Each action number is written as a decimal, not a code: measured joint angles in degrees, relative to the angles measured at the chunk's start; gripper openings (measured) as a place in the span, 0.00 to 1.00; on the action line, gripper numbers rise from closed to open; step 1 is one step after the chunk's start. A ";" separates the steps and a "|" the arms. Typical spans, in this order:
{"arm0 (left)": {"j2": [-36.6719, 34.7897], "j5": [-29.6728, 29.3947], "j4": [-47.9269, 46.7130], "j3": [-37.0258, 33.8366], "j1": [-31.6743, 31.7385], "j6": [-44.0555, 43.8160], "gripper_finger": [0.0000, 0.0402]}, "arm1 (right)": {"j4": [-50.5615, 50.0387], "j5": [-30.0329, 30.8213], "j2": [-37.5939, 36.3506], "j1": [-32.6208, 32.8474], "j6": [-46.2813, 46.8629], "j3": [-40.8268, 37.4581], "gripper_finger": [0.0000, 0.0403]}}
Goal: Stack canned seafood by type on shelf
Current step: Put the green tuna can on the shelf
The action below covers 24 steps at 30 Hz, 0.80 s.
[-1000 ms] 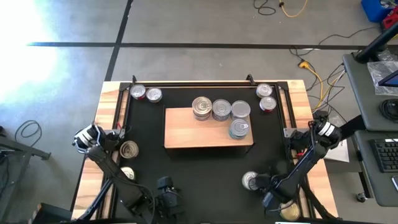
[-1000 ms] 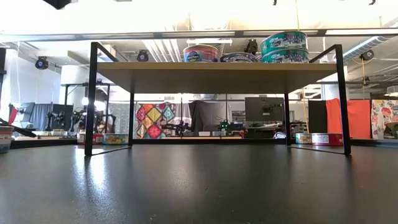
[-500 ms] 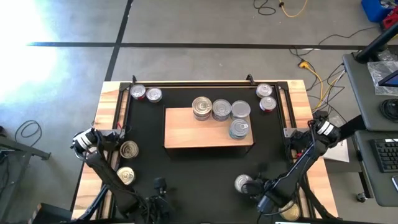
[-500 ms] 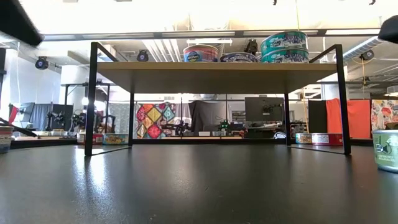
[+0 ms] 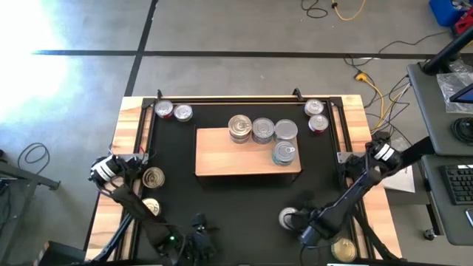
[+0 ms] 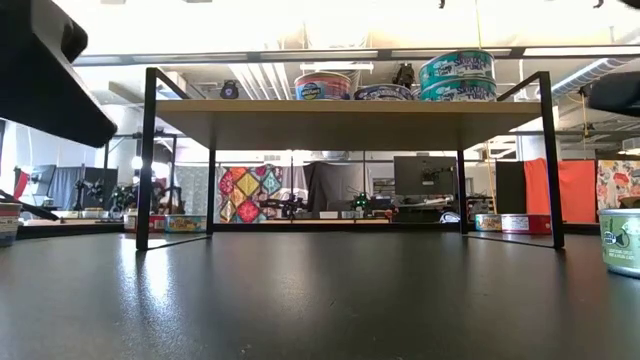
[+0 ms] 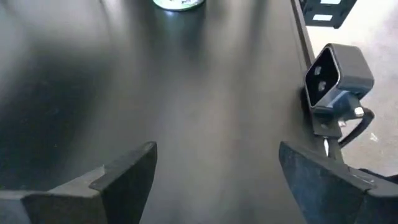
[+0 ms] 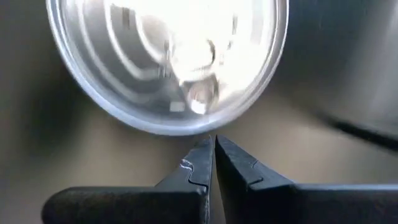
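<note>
Nudged a loose tin [image 5: 288, 218] a little toward 9 o'clock across the black mat [image 5: 244, 196] over the last second, using the right gripper [image 8: 210, 158] pinched fully shut and holding nothing, tips just beside the lid's rim. Brought that same tin into the low view's 3 o'clock edge, where a second ago there was only bare mat. Looks like positioning rather than picking: no grasp yet, so nothing gained for the stacks so far.

Eased the left gripper [image 7: 216, 152] in slightly from its widest; fingers wide apart with nothing between them, hovering over bare mat at 6 o'clock of the table, beside a small grey camera [image 7: 336, 81].

Left the shelf [image 5: 229, 159] mid-table unchanged: a row of three stacks [image 5: 263, 129] along its 12 o'clock edge and one more stack of two toward 4 o'clock. Still to sort: a pair [image 5: 173, 111] at 11 o'clock of the table, a pair [image 5: 315, 115] at 1 o'clock, two [image 5: 151, 192] at 8 o'clock.

Hard to read any label from above, so type cannot be told. Cannot tell either which tin shows, cut off, at the left wrist view's edge. Cannot make out either gripper's fingers from above.
</note>
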 joint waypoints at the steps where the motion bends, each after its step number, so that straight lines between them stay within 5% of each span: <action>1: 0.04 0.02 0.11 -0.18 0.24 0.35 0.80 | 0.70 0.07 0.23 -0.83 -1.50 0.36 0.03; 10: 0.68 -0.65 -0.09 -0.33 2.89 7.01 0.84 | 3.65 2.12 1.76 -7.58 -11.62 5.56 0.03; 18: 0.68 3.41 0.07 -1.42 5.71 7.28 0.84 | -6.27 -2.38 1.31 -5.52 -2.11 5.55 0.03; 24: 0.68 4.64 5.29 -3.39 8.85 10.89 0.84 | 3.66 -6.53 1.42 -2.71 -1.85 3.40 0.03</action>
